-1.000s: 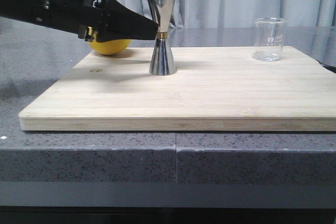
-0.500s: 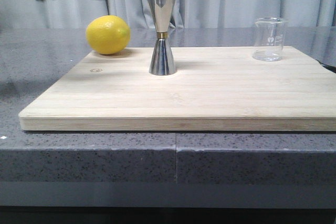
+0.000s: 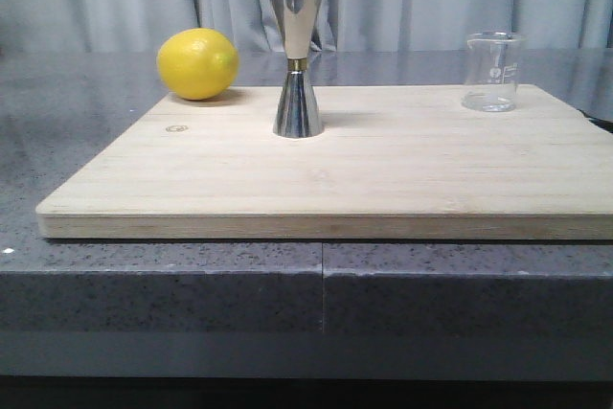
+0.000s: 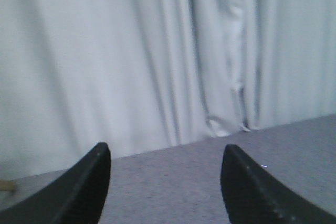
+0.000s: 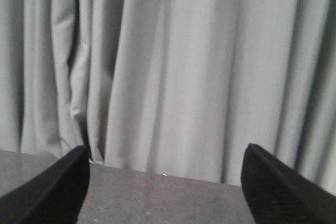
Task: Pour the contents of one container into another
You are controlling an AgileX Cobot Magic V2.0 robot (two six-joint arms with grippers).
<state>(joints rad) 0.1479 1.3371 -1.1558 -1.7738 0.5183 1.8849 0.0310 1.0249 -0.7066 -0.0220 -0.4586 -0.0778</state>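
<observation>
front view: left arm, at jigger point(image 3: 296, 55) a second ago, now gone from frame; jigger upright mid-board, beaker point(image 3: 493, 71) far right, untouched; pour over. lemon point(image 3: 198, 63) back left on wooden board point(image 3: 383, 179), grey desk point(image 3: 57, 131), curtain behind.
left wrist view: left gripper point(image 4: 165, 187) part open, empty.
right wrist view: right gripper point(image 5: 165, 192) wide open, empty.

Both grippers' fingers point(image 4: 89, 182) point(image 5: 273, 187) apart, empty.

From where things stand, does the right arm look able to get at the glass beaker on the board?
Probably yes. The glass beaker stands alone at the far right of the wooden board, well apart from the steel jigger. The right gripper is open and empty, facing the curtain, so it must first swing down.
</observation>
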